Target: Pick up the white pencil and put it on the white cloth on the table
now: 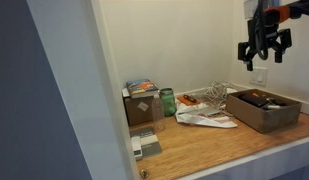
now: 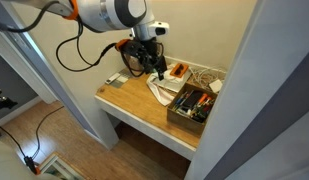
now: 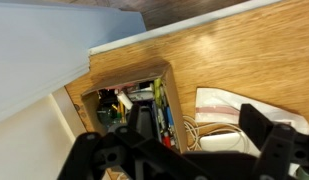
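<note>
My gripper (image 1: pixel 264 52) hangs open and empty high above the right part of the table (image 1: pixel 224 145); it also shows in an exterior view (image 2: pixel 154 68). In the wrist view its dark fingers (image 3: pixel 199 140) frame the scene below. The white cloth (image 1: pixel 206 118) with a reddish stripe lies flat on the wood, beside a brown box. It shows in the wrist view (image 3: pixel 234 102) and in an exterior view (image 2: pixel 162 90). I cannot pick out a white pencil; it may be among the pens in the box.
An open brown box (image 1: pixel 262 110) (image 2: pixel 191 104) (image 3: pixel 124 105) holds several pens and tools. White cables and an adapter (image 3: pixel 219 135) lie by the cloth. A green jar (image 1: pixel 167 101) and a cardboard box (image 1: pixel 141 106) stand at the back. Walls close in both sides.
</note>
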You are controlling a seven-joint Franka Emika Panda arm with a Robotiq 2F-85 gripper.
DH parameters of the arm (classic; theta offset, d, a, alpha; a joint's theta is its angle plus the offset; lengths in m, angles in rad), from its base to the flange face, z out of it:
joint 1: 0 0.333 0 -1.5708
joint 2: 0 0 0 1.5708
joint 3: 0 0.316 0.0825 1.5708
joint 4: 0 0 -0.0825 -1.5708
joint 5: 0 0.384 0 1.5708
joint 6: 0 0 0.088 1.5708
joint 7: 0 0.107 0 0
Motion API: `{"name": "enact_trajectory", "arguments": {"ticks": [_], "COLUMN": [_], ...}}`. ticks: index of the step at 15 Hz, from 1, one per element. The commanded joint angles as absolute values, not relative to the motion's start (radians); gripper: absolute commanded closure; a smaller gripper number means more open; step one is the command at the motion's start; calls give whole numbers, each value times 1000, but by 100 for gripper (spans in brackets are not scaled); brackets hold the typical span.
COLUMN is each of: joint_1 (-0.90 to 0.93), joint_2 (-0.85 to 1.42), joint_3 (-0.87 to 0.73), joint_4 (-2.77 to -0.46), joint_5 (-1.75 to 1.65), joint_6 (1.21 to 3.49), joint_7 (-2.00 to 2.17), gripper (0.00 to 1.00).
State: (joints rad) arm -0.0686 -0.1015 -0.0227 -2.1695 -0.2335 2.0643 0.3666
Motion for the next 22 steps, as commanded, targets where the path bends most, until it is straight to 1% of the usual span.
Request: {"name": "enact_trajectory", "arguments": {"ticks": [1, 7, 9, 16, 22], "joint_1": [-68, -72, -79, -113, -129], "joint_2": [-84, -64, -27, 128, 247], "joint_3": [-25, -30, -46, -109, -125], "joint_4": [-2158, -2137, -2110, -2023, -1963], "joint_5": [-243, -256, -223, -72, -37], "joint_6": [2068, 2081, 2094, 2227, 2378], "joint_7": [373, 374, 303, 100, 102], "gripper": [0, 0, 0, 0, 0]}}
